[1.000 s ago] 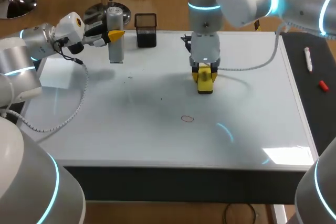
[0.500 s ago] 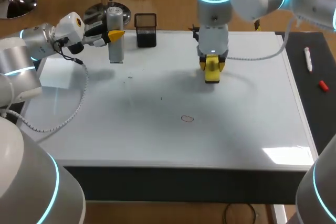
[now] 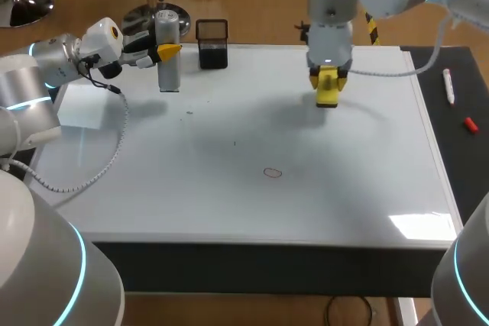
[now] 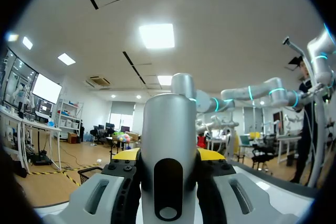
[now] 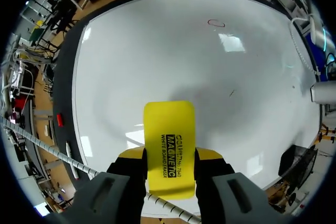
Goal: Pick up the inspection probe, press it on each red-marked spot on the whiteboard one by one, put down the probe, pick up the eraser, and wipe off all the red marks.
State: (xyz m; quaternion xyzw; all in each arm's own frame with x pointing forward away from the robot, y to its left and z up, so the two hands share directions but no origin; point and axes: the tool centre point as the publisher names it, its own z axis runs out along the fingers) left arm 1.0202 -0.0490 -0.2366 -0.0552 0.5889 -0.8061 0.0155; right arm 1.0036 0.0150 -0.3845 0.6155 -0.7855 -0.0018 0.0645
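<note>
The inspection probe [image 3: 168, 47], a grey cylinder, stands upright over the whiteboard's [image 3: 229, 204] far left corner, and my left gripper [image 3: 164, 52] is shut on it. In the left wrist view the probe [image 4: 168, 145] fills the space between the yellow tips of the left gripper [image 4: 168, 157]. My right gripper [image 3: 328, 82] is shut on the yellow eraser [image 3: 328, 95], above the board's far middle-right. The right wrist view shows the eraser [image 5: 169, 140] sticking out of the right gripper [image 5: 169, 157] over bare board. One red oval mark [image 3: 273, 172] sits near the board's centre, and the same red mark [image 5: 216, 23] lies nearer to me than the eraser.
A black open box [image 3: 212, 43] stands at the board's far edge beside the probe. A white marker [image 3: 448, 85] and a red cap [image 3: 470, 124] lie on the black strip to the right of the board. A patch of reflected light lies on the board near its left edge.
My right arm has carried the eraser to the right and toward the far edge of the board. The left arm and probe have not moved.
</note>
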